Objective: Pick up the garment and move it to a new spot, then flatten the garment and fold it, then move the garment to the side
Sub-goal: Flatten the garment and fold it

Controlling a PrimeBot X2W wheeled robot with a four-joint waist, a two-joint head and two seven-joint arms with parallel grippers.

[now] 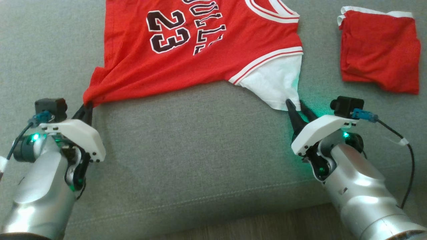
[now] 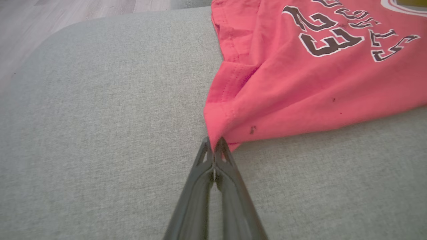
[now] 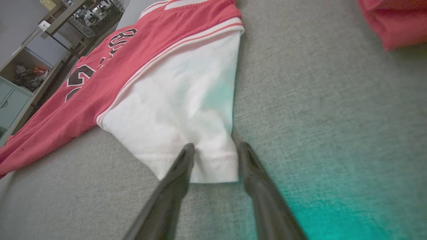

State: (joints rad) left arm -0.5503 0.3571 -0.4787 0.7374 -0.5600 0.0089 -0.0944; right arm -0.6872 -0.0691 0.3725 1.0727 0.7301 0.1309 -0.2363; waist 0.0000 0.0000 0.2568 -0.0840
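I judge flattening in hand. The red fabric jersey [image 1: 200, 50] lies on the grey cushion [image 1: 200, 143]. The left gripper [image 1: 87, 108] pinches its hem corner, and the right gripper [image 1: 296, 104] gapes astride the white sleeve [image 1: 277, 83]. Next: close right, pull taut.

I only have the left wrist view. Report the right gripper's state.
Observer: The right gripper is open, straddling the hem of the white sleeve.
Operator: Say whether that sleeve is lifted.
Observer: No, it lies flat on the grey sofa.
Operator: List anything else on the right side.
Observer: A second red garment lies folded at the far right, apart from the jersey.
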